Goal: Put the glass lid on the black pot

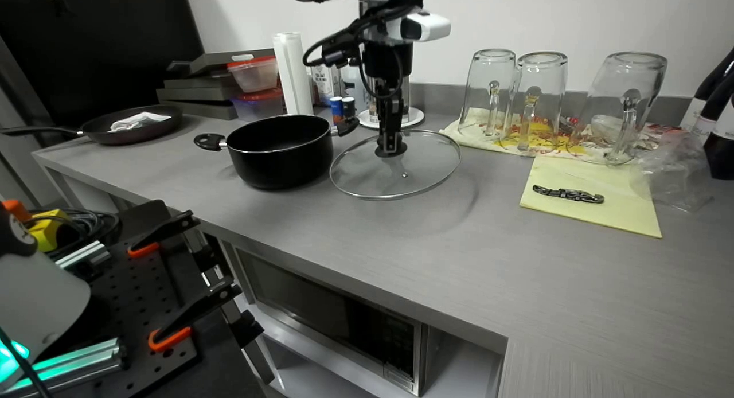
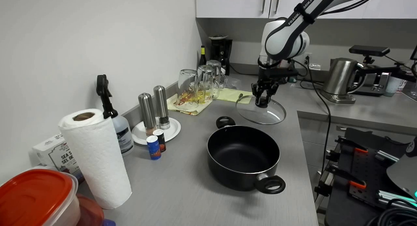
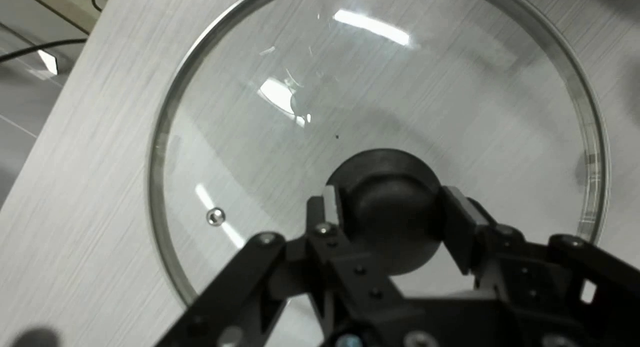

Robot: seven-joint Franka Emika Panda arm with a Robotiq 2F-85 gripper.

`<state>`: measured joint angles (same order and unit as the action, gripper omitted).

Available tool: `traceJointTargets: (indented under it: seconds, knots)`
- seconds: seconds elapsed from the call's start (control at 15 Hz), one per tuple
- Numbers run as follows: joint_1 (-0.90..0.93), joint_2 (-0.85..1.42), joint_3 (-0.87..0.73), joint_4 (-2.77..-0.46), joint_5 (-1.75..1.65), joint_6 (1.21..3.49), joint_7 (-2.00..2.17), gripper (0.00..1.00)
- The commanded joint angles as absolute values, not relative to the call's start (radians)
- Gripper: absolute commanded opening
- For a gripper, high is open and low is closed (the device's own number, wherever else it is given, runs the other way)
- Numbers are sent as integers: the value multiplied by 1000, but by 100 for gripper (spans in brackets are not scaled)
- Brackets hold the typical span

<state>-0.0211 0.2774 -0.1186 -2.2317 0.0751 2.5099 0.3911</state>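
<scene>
The glass lid [image 1: 427, 168] is round and clear with a metal rim and a dark centre knob. My gripper [image 1: 391, 145] is shut on the knob, with a finger on each side, as the wrist view [image 3: 392, 207] shows. The lid [image 2: 273, 113] looks tilted and hangs above the counter, with a shadow below it. The black pot [image 1: 281, 166] stands upright and uncovered on the counter, its inside visible in an exterior view [image 2: 228, 174]. The lid is beside the pot, close to one of its handles. The pot does not clearly show in the wrist view.
Three upturned glass mugs [image 1: 533, 100] stand on a cloth along the wall, near a yellow sheet [image 1: 596, 214]. A paper towel roll [image 2: 97, 161], two mills on a white plate [image 2: 174, 128] and small shakers [image 2: 153, 148] stand near the pot. A pan [image 1: 97, 131] lies farther off.
</scene>
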Motion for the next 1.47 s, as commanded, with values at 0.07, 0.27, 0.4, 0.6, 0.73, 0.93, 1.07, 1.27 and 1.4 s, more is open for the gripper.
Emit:
traceJointTargets:
  seconds: [0.07, 0.27, 0.4, 0.6, 0.73, 0.93, 1.07, 1.27, 1.4]
  knots:
    - [11, 110, -95, -2306, 17, 2459, 368, 25]
    - [25, 53, -50, -2311, 29, 2407, 335, 25]
    - [39, 27, -16, -2301, 40, 2365, 313, 25]
    - [67, 8, 34, -2286, 51, 2307, 281, 25]
    - [87, 9, 63, -2276, 54, 2275, 264, 25]
    - [118, 25, 103, -2259, 48, 2240, 254, 25]
    - [137, 41, 125, -2250, 39, 2233, 260, 25]
    - [163, 71, 150, -2235, 20, 2246, 274, 25]
    - [177, 94, 160, -2226, 9, 2254, 283, 25]
